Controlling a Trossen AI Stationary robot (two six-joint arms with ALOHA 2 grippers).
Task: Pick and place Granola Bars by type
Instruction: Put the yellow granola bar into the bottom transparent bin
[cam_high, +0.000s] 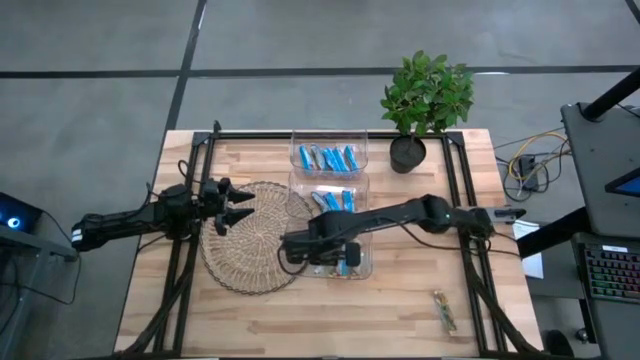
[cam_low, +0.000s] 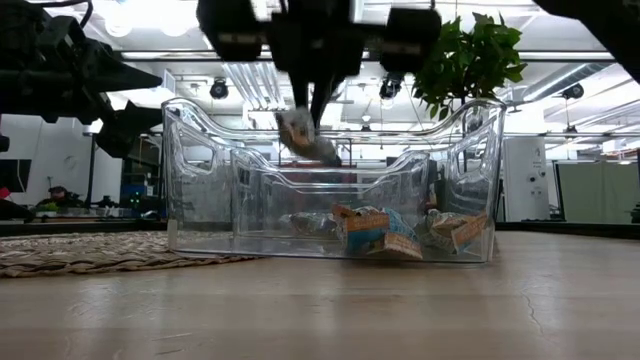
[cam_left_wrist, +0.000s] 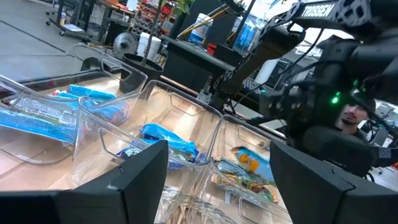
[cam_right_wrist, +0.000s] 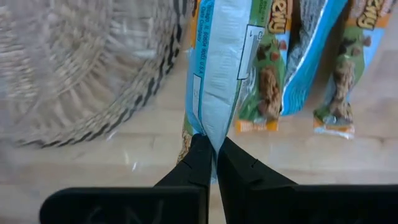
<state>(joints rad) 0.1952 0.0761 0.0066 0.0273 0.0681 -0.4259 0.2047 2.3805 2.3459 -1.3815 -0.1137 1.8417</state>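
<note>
Right wrist view shows your right gripper (cam_right_wrist: 211, 152) pinching one granola bar (cam_right_wrist: 214, 68) at frame centre above the nearest clear bin (cam_low: 330, 215), while farther left your left gripper (cam_high: 232, 205) hangs open over the woven mat (cam_high: 255, 240).

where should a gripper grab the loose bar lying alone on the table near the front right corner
The lone granola bar lies flat on bare wood, clear of the bins and the mat, its long axis running slightly diagonally. Probably best to come straight down from above and pinch across its narrow width at mid-length, fingers on the two long edges.
</note>
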